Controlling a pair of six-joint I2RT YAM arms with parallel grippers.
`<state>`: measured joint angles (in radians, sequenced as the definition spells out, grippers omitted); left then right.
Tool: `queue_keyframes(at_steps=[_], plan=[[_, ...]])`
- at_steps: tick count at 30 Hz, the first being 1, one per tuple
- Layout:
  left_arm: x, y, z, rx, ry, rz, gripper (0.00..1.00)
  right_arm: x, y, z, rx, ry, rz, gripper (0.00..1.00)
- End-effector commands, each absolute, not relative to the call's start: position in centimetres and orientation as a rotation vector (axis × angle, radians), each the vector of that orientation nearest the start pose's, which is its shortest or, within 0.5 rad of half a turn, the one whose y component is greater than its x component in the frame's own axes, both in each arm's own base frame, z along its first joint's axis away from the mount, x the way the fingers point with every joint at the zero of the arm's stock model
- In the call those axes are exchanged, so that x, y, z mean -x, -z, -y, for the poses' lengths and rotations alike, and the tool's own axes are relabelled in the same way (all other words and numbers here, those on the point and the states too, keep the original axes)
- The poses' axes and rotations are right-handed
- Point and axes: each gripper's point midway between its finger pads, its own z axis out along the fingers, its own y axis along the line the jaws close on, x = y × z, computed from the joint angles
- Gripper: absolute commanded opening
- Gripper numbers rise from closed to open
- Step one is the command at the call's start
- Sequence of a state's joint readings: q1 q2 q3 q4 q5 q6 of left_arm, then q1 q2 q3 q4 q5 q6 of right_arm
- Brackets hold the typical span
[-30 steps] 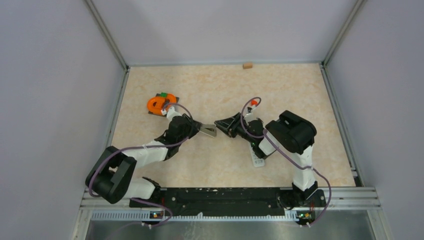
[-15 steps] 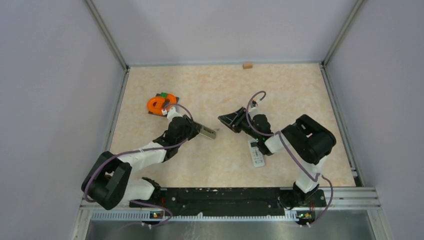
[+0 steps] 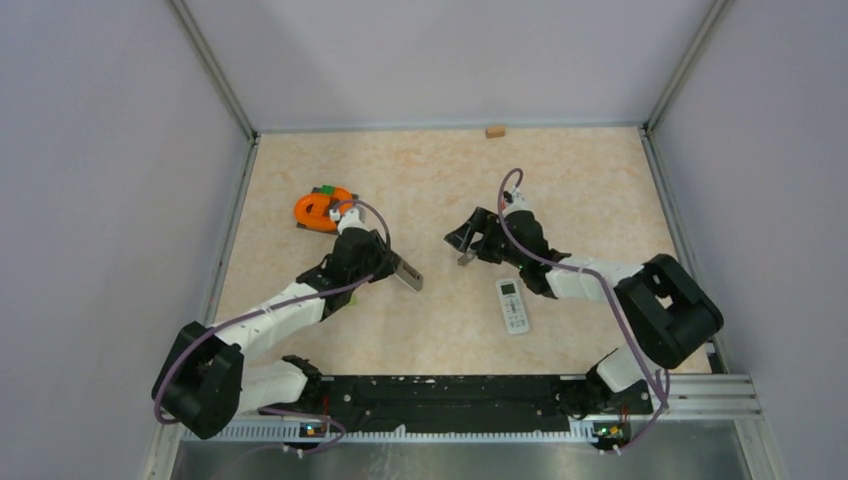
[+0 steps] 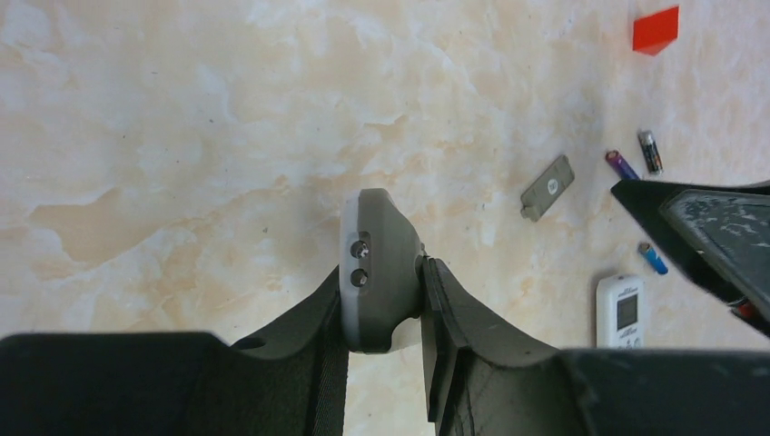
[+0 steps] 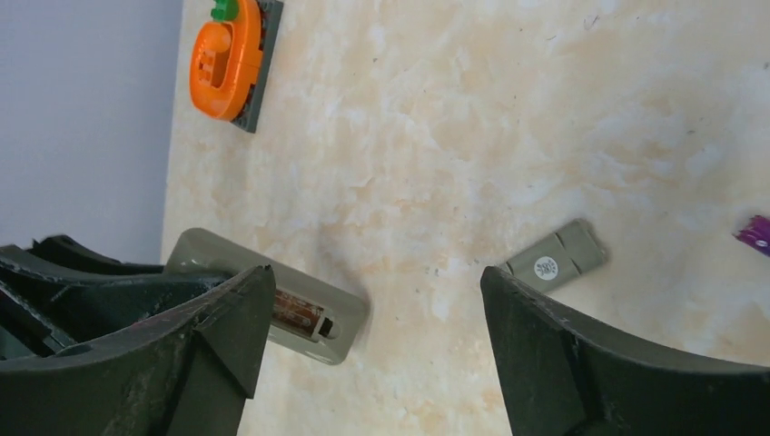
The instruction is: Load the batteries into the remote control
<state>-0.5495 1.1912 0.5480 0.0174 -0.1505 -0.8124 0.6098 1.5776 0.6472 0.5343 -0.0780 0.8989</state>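
Counting from the left of the table point(image 3: 430, 170): one orange piece point(image 3: 322, 208) on a dark base sat at about 10 o'clock. There were two remotes, one loose battery cover, four batteries, one red block and one tan block. The left gripper point(image 4: 383, 282) had its jaws clamped narrowly on the grey remote point(image 3: 408, 274). Seen from above, that remote was near the table's middle, its long axis running 10 to 4 o'clock and its free end pointing to 4. Its gripped end was hidden between the fingers, and the left wrist view showed it only end-on. In the right wrist view its open bay held one seated battery point(image 5: 298, 313), lying along the remote's length. The battery cover point(image 4: 547, 187) lay flat at 2 o'clock from the held remote. At 3 o'clock from the cover, the purple battery point(image 4: 622, 164) slanted 10 to 4 o'clock. Just beside it, the black battery point(image 4: 649, 151) ran nearly 12 to 6. The blue battery point(image 4: 652, 258) slanted 10 to 4, just off the top corner of the white remote point(image 4: 621, 312), whose lower end was cut off. The right gripper point(image 5: 377, 277) hovered with its jaws spread wide and nothing between them. The red block point(image 4: 656, 29) lay at 12 o'clock from the loose batteries, and the tan block point(image 3: 494, 130) at the far edge. From above, the loose batteries were too small to make out.
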Motion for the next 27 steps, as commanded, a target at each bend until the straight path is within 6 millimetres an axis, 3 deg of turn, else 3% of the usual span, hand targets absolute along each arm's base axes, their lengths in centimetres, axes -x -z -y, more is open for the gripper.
queue_keyframes(at_steps=[1, 6, 10, 19, 27], plan=[[-26.2, -7.2, 17.1, 0.109, 0.475, -2.363, 0.0, -32.3, -13.3, -27.4, -0.022, -0.913, -2.083, 0.88], [-26.8, -11.8, 20.3, -0.114, 0.656, -2.258, 0.0, -30.2, -16.4, -26.9, 0.123, -0.942, -2.022, 0.9], [-26.7, -14.9, 21.9, -0.237, 0.758, -2.16, 0.0, -27.1, -19.8, -28.2, 0.373, -1.08, -1.937, 0.9], [-23.2, -22.4, 25.3, -0.527, 1.066, -1.898, 0.0, -21.3, -24.7, -29.2, 0.729, -1.278, -1.749, 0.91], [-20.2, -26.0, 26.7, -0.697, 1.238, -1.806, 0.0, -17.9, -27.1, -31.0, 0.911, -1.448, -1.611, 0.91]])
